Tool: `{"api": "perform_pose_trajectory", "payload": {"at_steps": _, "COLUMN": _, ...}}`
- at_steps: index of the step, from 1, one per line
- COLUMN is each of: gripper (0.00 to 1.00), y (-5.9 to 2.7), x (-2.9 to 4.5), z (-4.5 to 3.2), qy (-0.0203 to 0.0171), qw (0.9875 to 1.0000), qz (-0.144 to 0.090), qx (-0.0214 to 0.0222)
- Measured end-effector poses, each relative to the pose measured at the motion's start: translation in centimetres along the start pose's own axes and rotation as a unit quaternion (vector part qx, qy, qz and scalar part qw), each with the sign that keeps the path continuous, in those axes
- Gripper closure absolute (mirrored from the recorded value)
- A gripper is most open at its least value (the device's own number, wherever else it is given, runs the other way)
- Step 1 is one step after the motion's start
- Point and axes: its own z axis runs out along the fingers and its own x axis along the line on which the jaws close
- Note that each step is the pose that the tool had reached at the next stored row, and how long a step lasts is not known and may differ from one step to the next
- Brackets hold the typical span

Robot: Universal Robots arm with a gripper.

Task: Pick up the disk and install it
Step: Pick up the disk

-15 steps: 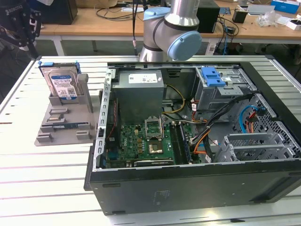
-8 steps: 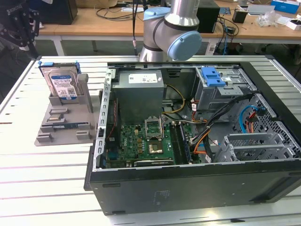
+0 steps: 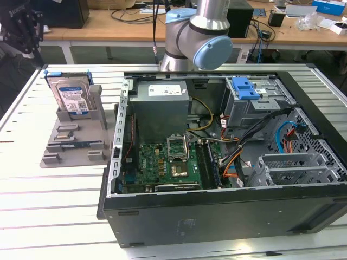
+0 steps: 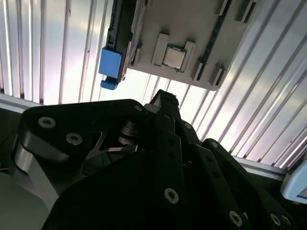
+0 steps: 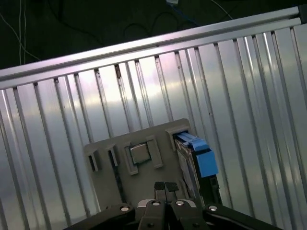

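You are hovering in the approach step: your fingers (image 5: 159, 188) are sitting pressed together, holding nothing, with the disk (image 5: 194, 160) standing upright in its holder (image 5: 110, 177) below and just beside them. Grasping it likely calls for opening them first.

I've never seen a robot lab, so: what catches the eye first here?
An open computer case sits in the middle of the exterior view, its green motherboard bare. At that view's left the disk stands upright in a grey holder; in the first wrist view the end effector hovers above that holder.
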Motion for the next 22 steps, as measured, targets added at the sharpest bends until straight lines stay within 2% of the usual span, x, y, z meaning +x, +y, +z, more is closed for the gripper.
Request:
{"api": "perform_pose_trajectory", "payload": {"at_steps": 5, "gripper": 0.89, "y": 0.0, "x": 0.0, "z": 0.0, "qy": 0.0001, "qw": 0.9995, "qz": -0.032, "qx": -0.0007}}
{"api": "perform_pose_trajectory", "payload": {"at_steps": 8, "gripper": 0.89, "y": 0.0, "x": 0.0, "z": 0.0, "qy": 0.0002, "qw": 0.9981, "qz": -0.061, "qx": -0.0014}}
{"api": "perform_pose_trajectory", "payload": {"at_steps": 14, "gripper": 0.89, "y": 0.0, "x": 0.0, "z": 0.0, "qy": 0.0004, "qw": 0.9949, "qz": -0.101, "qx": -0.0022}}
{"api": "perform_pose_trajectory", "payload": {"at_steps": 16, "gripper": 0.89, "y": 0.0, "x": 0.0, "z": 0.0, "qy": 0.0004, "qw": 0.9944, "qz": -0.105, "qx": -0.0023}}
{"api": "perform_pose_trajectory", "payload": {"at_steps": 22, "gripper": 0.89, "y": 0.0, "x": 0.0, "z": 0.0, "qy": 0.0004, "qw": 0.9944, "qz": -0.106, "qx": -0.0023}}
